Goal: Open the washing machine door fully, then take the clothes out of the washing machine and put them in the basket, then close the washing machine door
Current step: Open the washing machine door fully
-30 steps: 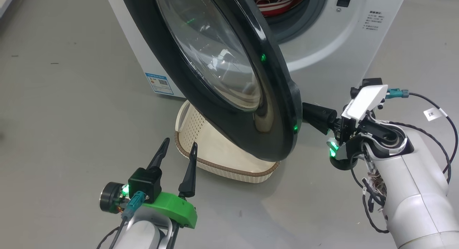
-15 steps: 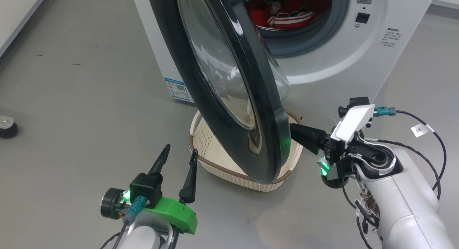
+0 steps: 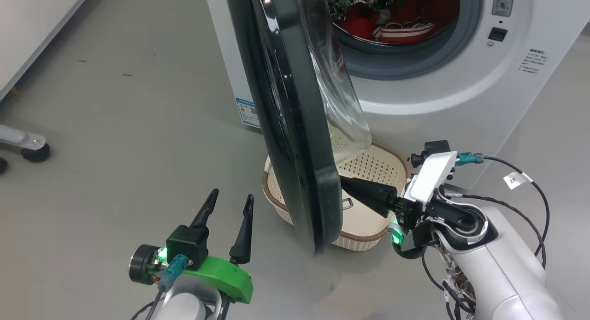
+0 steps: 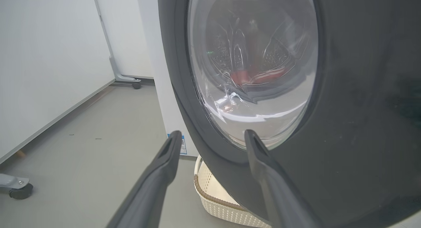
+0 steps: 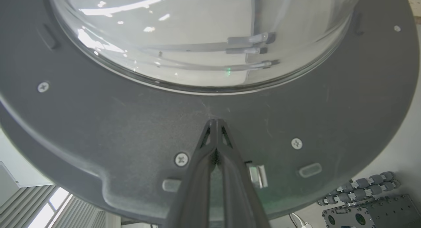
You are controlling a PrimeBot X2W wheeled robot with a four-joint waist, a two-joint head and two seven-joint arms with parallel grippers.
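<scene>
While the washing machine door [image 3: 295, 126] stands half open above the basket [image 3: 359, 241] on the floor [image 3: 115, 126], the right gripper [image 5: 215, 123], closed tight and holding nothing, touches its inner rim; the left gripper [image 3: 233, 195] hovers spread wide, empty; clothes [image 3: 401, 20] lie inside the washing machine [image 3: 415, 103]

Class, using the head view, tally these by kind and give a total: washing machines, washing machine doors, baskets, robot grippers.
washing machine: 1
washing machine door: 1
basket: 1
grippers: 2 (left gripper, open; right gripper, shut)
Total: 5
</scene>
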